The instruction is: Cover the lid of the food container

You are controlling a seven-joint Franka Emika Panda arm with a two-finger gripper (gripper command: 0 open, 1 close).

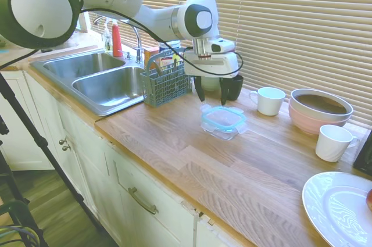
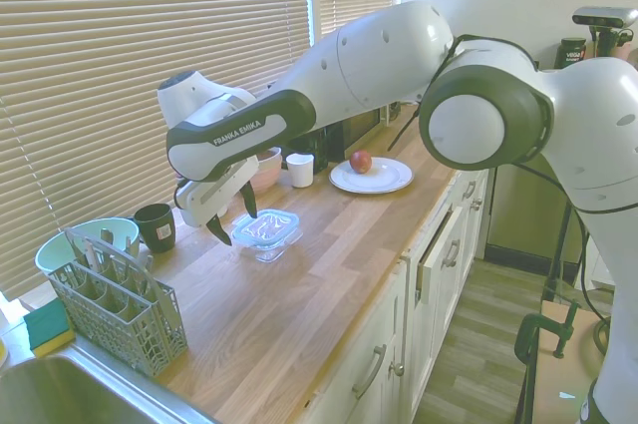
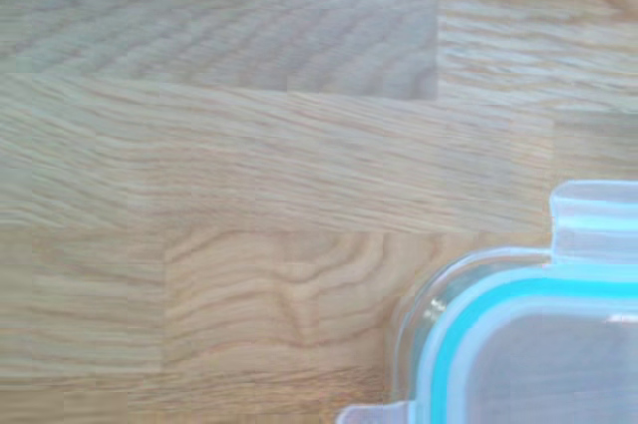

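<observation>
On the wooden counter (image 1: 232, 171), the lid (image 1: 224, 117) seemingly rests on the food container (image 1: 223, 131); the gripper (image 1: 210, 97) hovers spread, empty.

Lid (image 1: 224, 117) on food container (image 1: 222, 131), mid-counter (image 1: 232, 171); cutlery basket (image 1: 164, 84) beside sink (image 1: 110, 87)

Teal-rimmed clear lid (image 1: 224, 118), wood-grain counter (image 1: 232, 171), white plate (image 1: 337, 206), pink bowl (image 1: 317, 120).
</observation>
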